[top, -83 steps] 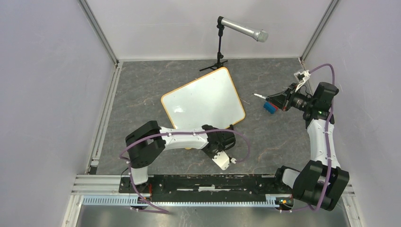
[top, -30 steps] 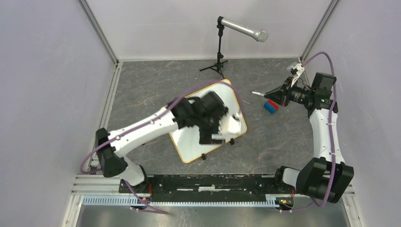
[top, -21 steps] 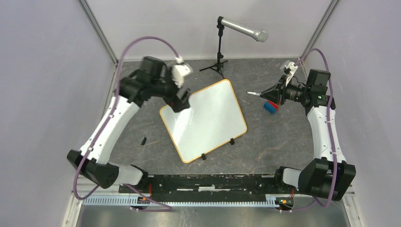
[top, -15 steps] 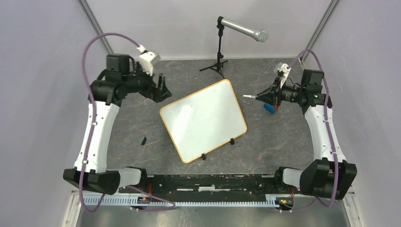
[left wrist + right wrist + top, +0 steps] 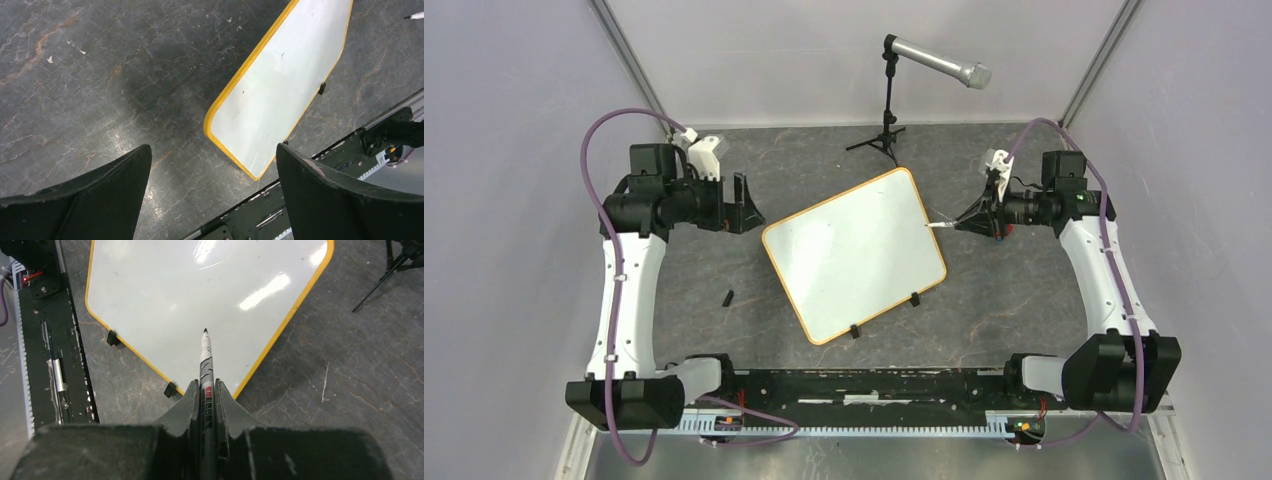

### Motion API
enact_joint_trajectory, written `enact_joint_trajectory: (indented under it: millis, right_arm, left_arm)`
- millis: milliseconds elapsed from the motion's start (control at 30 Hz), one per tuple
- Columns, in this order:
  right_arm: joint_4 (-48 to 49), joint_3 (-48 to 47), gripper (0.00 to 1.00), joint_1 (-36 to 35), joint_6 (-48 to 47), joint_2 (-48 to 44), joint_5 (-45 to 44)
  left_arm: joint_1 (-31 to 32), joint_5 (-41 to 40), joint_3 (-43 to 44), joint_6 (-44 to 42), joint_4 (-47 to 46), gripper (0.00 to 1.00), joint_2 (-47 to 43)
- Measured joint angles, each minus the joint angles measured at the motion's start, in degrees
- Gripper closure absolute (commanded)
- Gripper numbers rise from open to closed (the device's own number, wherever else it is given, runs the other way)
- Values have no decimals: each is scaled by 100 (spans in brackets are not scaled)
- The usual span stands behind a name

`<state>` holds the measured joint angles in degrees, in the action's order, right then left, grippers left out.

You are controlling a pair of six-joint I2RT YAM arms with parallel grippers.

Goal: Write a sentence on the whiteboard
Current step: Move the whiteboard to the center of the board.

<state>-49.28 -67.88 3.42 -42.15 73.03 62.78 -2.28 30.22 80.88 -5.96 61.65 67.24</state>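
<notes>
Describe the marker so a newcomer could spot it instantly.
Find the orange-rimmed whiteboard lying mid-table. At its right edge the right gripper is shut on the marker. It is the only thin white pen here, its black tip pointing at the whiteboard.

You have a silver microphone (image 5: 939, 62) on a black tripod stand (image 5: 887, 110) at the counter's (image 5: 1014, 300) far edge. A small black piece (image 5: 727, 297), too small to identify, lies toward its left edge.
</notes>
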Motion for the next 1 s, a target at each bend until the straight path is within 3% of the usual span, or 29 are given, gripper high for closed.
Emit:
enact_joint_trajectory:
  millis: [200,400,600,833,933,1000]
  right_arm:
    - [-269,76,100,-151,-157,-192,-138]
    - [-280,76,100,-474,-63,-459,-249]
    - [109,136,100,-844,428,-584,-310]
    - [339,179,100,-1202,772,-595,-448]
    - [339,203,100,-1331,804,-601,-496]
    - [332,216,100,-1429,811,-614,-507]
  left_arm:
    - [0,503,28,-13,68,0,181]
    - [9,1419,444,-76,-4,10,1054]
    - [61,1851,540,-72,-533,23,1744]
    - [796,2111,688,-31,-1073,34,2647]
    - [1130,2146,509,105,-1362,43,2747]
    - [1316,2177,426,170,-1482,54,2765]
